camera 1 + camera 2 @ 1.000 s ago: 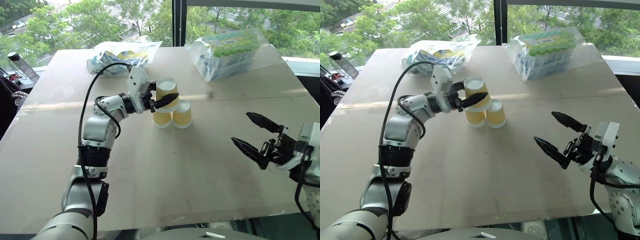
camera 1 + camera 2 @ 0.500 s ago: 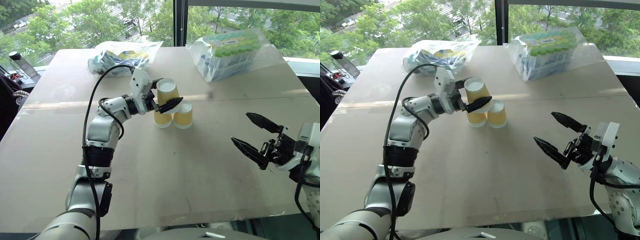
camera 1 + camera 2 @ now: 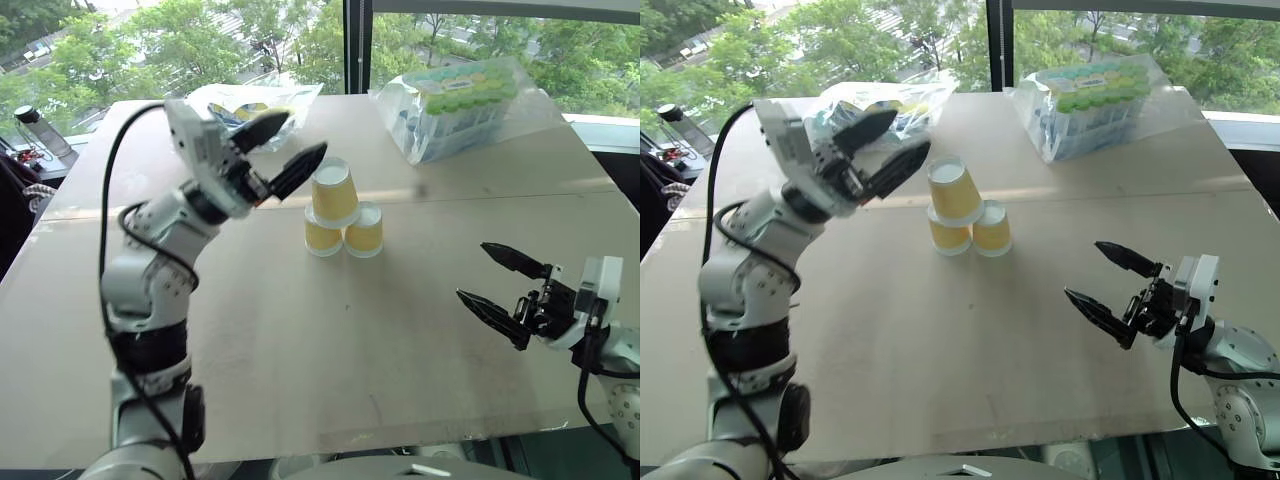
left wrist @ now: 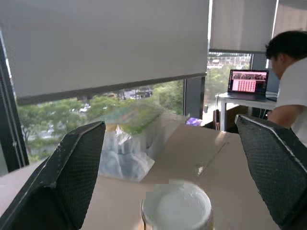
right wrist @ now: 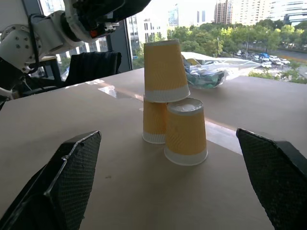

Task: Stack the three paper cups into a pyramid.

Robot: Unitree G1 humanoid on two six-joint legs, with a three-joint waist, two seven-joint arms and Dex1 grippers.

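The pyramid looks built: at frame centre, two paper cups [image 3: 344, 236] stand inverted side by side with the top cup [image 3: 333, 192] across them. The left gripper [image 3: 279, 146], upper left, and right gripper [image 3: 503, 289], lower right, gape empty.

Ribbed paper cups [image 5: 166, 72] on smooth matt tabletop [image 3: 330, 350].

Left gripper [image 3: 278, 148] raised in the upper left of the frame, jaws spread wide, holding nothing. Right gripper [image 3: 500, 283] low at the right edge, jaws spread wide, likewise empty.
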